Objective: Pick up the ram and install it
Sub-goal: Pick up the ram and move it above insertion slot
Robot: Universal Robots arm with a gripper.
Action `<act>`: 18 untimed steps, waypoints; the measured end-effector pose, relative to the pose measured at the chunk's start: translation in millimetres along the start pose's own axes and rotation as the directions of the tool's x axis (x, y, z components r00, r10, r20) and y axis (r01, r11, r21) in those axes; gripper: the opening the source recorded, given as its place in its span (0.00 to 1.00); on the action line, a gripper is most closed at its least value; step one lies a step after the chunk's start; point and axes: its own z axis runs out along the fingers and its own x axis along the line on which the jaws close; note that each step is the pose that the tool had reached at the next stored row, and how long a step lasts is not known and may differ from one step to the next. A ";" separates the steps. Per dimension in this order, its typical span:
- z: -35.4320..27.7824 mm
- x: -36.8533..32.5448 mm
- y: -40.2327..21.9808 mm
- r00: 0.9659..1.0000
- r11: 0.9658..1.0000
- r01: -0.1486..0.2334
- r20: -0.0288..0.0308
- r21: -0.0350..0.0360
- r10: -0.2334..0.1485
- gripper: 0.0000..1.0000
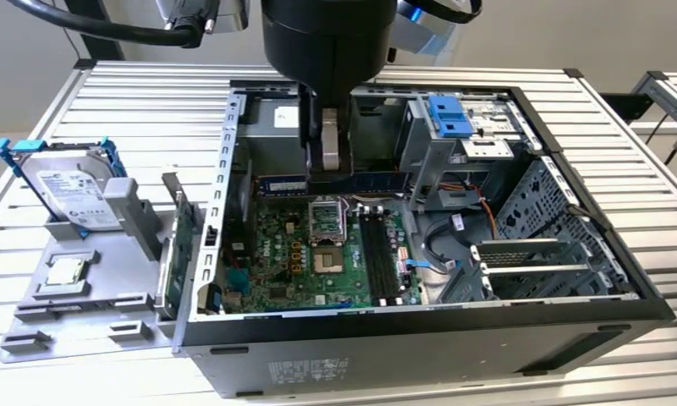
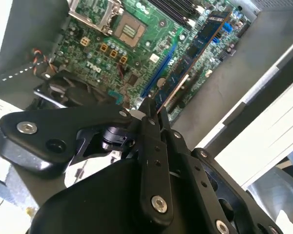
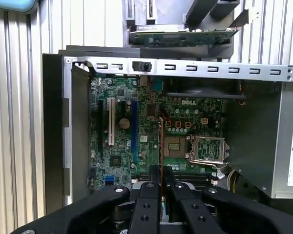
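Closest to the lens, the claw (image 2: pixel 149 108) is seen shut narrowly on the ram (image 2: pixel 195 48). The ram is held clear above the motherboard (image 2: pixel 95 53), inside the open computer case (image 1: pixel 429 334) on the desk (image 1: pixel 124 93). The stick is seen lying crosswise to the black memory slots (image 1: pixel 378 254) and apart from them. If it were lowered without being squared to a slot, it is judged that it could be pressed down askew, straining the contacts or latches. A slip or pivot in the thin grip is also conceivable, as is a knock against the loose cables (image 1: pixel 443 228). How much of the stick is covered by the fingers cannot be told. Its notch and the slot latches cannot be made out.
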 end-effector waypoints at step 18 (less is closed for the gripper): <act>2.8 -64.7 -3.1 1.000 1.000 0.000 0.001 0.000 0.000 0.00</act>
